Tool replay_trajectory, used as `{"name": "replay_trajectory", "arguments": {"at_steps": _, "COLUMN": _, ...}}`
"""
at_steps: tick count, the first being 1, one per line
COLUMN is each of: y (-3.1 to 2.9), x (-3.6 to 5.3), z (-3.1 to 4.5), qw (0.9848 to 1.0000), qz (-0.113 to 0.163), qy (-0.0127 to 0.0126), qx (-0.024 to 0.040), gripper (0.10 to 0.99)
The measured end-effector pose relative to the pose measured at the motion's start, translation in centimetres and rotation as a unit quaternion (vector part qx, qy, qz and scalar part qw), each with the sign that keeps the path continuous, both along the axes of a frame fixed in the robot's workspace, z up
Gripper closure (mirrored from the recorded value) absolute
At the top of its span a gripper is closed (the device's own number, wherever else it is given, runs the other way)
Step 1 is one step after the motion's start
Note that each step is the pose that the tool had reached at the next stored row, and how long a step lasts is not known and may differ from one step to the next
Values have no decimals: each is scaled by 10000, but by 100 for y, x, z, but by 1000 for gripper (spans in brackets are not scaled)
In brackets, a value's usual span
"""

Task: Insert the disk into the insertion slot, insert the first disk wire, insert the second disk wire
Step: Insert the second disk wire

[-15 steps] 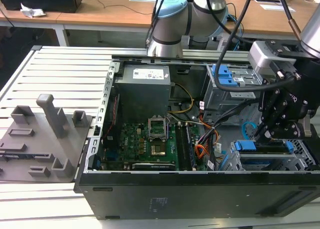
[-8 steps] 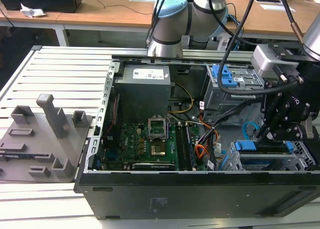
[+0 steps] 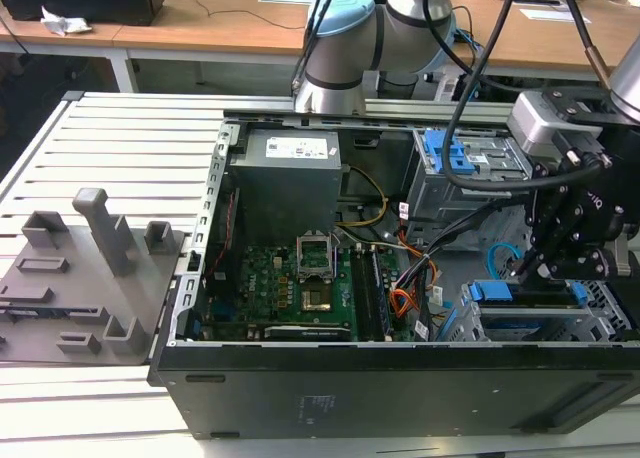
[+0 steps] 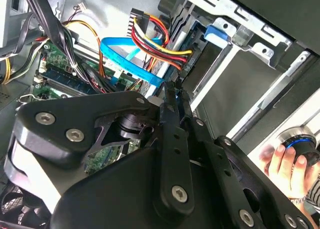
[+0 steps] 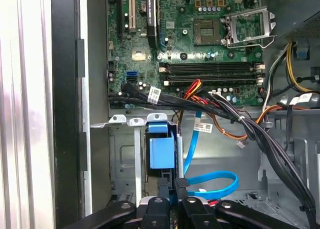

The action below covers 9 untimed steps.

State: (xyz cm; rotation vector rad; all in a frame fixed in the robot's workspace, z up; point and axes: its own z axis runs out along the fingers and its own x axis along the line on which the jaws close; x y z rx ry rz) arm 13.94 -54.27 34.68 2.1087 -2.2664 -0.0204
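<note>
Disk [image 5: 161, 151] already seated in drive cage [image 3: 540, 323]. Gripper [image 5: 172, 186] at its rear, fingers [image 5: 181, 185] nearly closed, seemingly pinching dark plug; light-blue cable [image 5: 212, 183] looped beside. Wiring unfinished.

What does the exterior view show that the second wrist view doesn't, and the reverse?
Exterior view: the grey fixture plate beside the open computer case, and the power supply inside it. Second wrist view: a person's hand at a blue-ringed knob. Both: the gripper close to the light-blue flat cable.
</note>
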Motion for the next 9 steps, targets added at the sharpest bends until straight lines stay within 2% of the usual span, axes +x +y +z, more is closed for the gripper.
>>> {"name": "replay_trajectory", "arguments": {"at_steps": 9, "y": 4, "x": 33, "z": -36, "qw": 10000, "qz": 0, "qy": 1, "qx": 6, "gripper": 925}}
